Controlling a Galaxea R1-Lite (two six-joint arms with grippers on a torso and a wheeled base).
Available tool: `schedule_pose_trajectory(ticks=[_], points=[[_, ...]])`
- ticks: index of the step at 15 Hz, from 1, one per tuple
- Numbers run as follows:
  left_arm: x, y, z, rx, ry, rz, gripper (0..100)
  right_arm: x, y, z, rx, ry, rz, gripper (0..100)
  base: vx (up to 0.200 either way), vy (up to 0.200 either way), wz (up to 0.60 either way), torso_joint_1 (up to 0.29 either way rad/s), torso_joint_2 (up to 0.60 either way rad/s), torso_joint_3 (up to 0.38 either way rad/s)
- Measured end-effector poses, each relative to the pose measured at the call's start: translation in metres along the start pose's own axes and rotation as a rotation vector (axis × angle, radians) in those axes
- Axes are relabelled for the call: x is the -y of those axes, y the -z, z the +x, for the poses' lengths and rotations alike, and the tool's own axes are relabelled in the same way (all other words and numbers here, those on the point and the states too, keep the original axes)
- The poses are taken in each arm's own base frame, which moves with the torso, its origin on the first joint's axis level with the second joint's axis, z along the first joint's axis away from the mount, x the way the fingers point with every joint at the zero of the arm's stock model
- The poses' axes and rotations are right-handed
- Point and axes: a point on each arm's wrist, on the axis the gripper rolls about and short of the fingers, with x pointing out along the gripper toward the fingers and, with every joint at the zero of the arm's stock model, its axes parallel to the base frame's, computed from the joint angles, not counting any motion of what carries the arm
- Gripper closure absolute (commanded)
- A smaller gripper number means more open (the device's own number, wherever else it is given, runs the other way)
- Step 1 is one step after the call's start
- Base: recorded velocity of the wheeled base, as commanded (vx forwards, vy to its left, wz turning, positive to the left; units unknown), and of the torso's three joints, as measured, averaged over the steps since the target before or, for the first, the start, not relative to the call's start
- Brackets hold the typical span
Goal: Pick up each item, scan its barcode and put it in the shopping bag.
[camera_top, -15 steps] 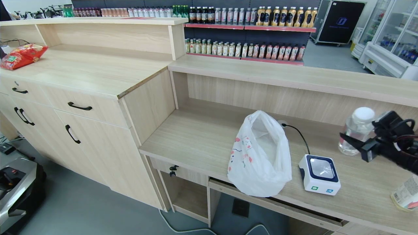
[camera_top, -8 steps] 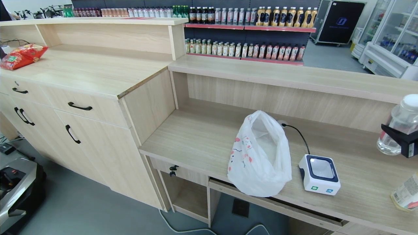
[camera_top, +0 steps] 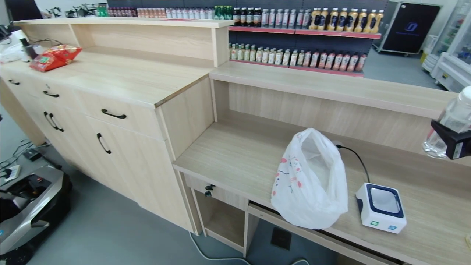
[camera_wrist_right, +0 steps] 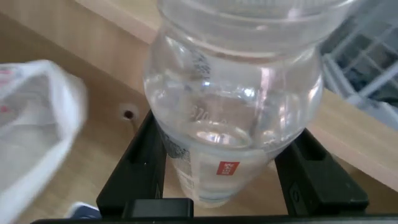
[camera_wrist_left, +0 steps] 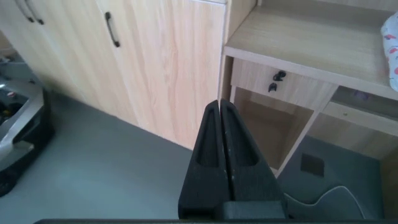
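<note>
My right gripper [camera_top: 449, 144] is shut on a clear water bottle [camera_top: 455, 117] with a white cap, held upright above the right end of the lower counter [camera_top: 235, 154]. In the right wrist view the bottle [camera_wrist_right: 233, 124] sits between the two black fingers [camera_wrist_right: 134, 171]. The white shopping bag [camera_top: 311, 180] stands open on the counter, and the white scanner [camera_top: 381, 206] lies flat just right of it. My left gripper [camera_wrist_left: 220, 106] is shut on nothing and hangs low over the grey floor in front of the cabinets.
A red snack bag [camera_top: 55, 57] lies on the higher counter at far left. A raised ledge [camera_top: 331, 88] runs behind the lower counter. The scanner's black cable [camera_top: 355, 158] runs back towards the wall. Shelves of drink bottles [camera_top: 294, 55] stand behind.
The right gripper carried the bottle up and to the right, off the counter. The head camera has since shifted, so the whole scene sits further right in view.
</note>
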Motion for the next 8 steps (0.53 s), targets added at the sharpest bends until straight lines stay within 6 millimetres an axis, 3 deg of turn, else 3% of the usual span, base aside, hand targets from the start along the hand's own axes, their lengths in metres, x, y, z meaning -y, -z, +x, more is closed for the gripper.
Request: schedule_pose_trajectory(ticks=[5, 8], points=[[0.000, 0.000, 0.000, 0.000, 0.000, 0.000, 100, -0.018, 0.014, 0.010, -0.140, -0.089, 0.380, 100, 0.000, 0.000, 0.00, 0.000, 0.00, 0.000], [0.000, 0.000, 0.000, 0.000, 0.000, 0.000, 100, -0.031, 0.027, 0.023, -0.180, -0.127, 0.440, 100, 0.000, 0.000, 0.00, 0.000, 0.00, 0.000]])
